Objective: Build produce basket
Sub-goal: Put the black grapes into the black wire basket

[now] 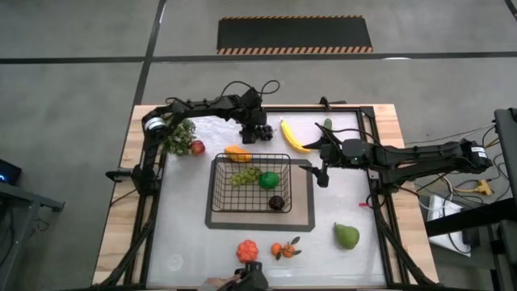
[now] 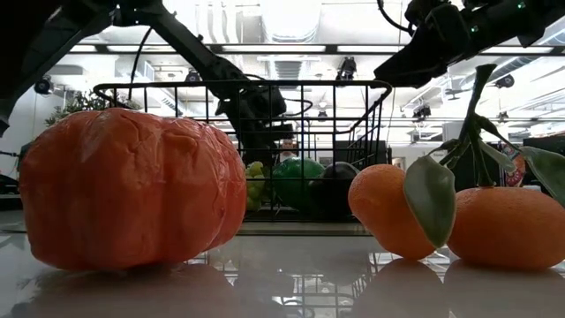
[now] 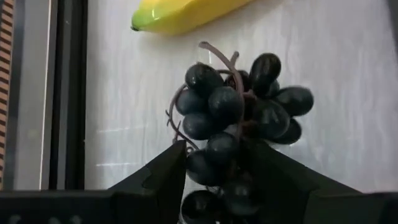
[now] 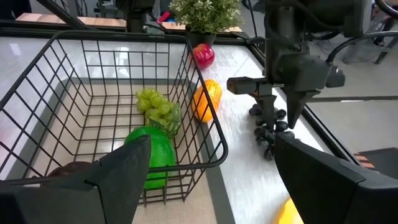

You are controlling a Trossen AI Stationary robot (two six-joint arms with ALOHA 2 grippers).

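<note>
1. Right now my left gripper (image 3: 214, 180) has its fingers closed part-way around the lower end of the dark grapes (image 1: 256, 131), at the far side of the table (image 1: 355, 263), just beyond the basket (image 1: 250, 183). From the right wrist view the bunch hangs below the fingers, clear of the surface.
2. My worry is the hold: only the bottom few grapes sit between the fingers, and the rest dangles on a thin stem, so a quick swing could shake it loose.
3. The near risk is the basket's far rim. If I carry the bunch across too low, it could snag the wire and tip or drag the basket on its mat (image 1: 304, 212).
4. My right gripper (image 1: 321, 172) hovers wide open and empty just right of the basket, near my path; I judge it could crowd the drop.
5. Nearby on the far side lie the banana (image 1: 294, 137), an orange fruit (image 1: 237, 153), a red apple (image 1: 197, 147) and the leafy plant (image 1: 177, 136).
6. Inside the basket already: green grapes (image 1: 245, 175), a green fruit (image 1: 268, 179), a dark one (image 1: 276, 203).
</note>
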